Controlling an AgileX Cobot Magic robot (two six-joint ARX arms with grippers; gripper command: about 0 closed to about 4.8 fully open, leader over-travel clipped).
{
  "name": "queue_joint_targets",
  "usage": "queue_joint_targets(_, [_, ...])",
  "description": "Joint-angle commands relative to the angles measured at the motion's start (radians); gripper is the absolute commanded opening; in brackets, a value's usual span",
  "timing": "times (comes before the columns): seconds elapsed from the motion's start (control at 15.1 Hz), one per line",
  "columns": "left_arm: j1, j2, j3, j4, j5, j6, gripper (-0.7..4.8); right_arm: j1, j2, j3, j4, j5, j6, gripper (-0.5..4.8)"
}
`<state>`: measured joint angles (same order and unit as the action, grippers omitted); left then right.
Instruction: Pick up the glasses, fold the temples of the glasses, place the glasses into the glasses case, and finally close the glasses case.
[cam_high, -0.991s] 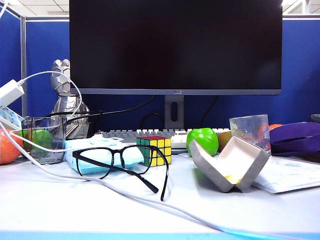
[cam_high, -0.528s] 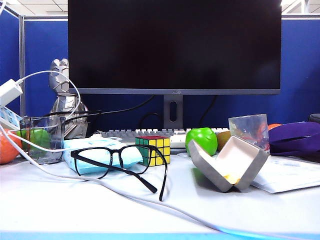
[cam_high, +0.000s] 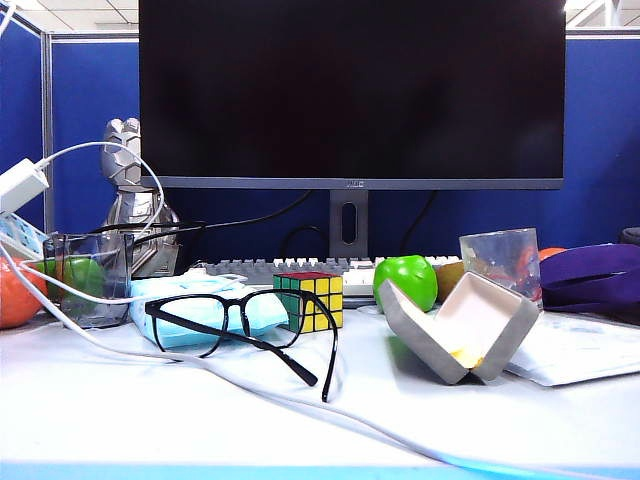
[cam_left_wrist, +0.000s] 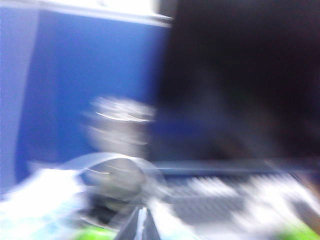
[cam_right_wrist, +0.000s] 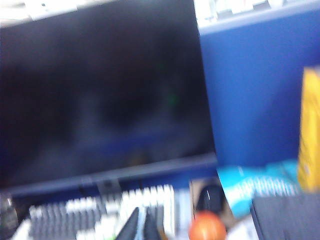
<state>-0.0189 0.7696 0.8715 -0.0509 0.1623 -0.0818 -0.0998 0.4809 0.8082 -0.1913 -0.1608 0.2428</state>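
While the glasses (cam_high: 243, 322) sit low left of middle with temples (cam_high: 328, 350) open, the open case (cam_high: 462, 330) sits right. The blurry left gripper (cam_left_wrist: 140, 225) and right gripper (cam_right_wrist: 141, 226) are closed, holding nothing.

The glasses (cam_high: 240, 325) at lower left have a thin black frame. The glasses case (cam_high: 458, 328) at lower right is grey outside and off-white inside. Between them the cube (cam_high: 309, 301) shows green, yellow and red squares. The apple (cam_high: 405, 281) is bright green. The tissue pack (cam_high: 190, 305) is light blue, the tabletop (cam_high: 120, 410) white.
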Motion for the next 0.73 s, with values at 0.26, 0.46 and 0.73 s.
queue_joint_targets(0.26, [-0.111,0.358,0.203,-0.267,0.329,0.164,-0.05,0.017,0.169,0.201,0.017,-0.156,-0.009,-0.01])
queue_joint_targets(0.46, [-0.245,0.472,0.24,-0.336,0.293,0.277,-0.05,0.016,0.207,0.235,0.017,-0.187,-0.008,-0.01])
queue_joint_targets(0.73, [-0.409,0.647,0.24,-0.36,0.147,0.365,0.3,0.017,0.217,0.235,0.004,-0.286,-0.008,-0.01])
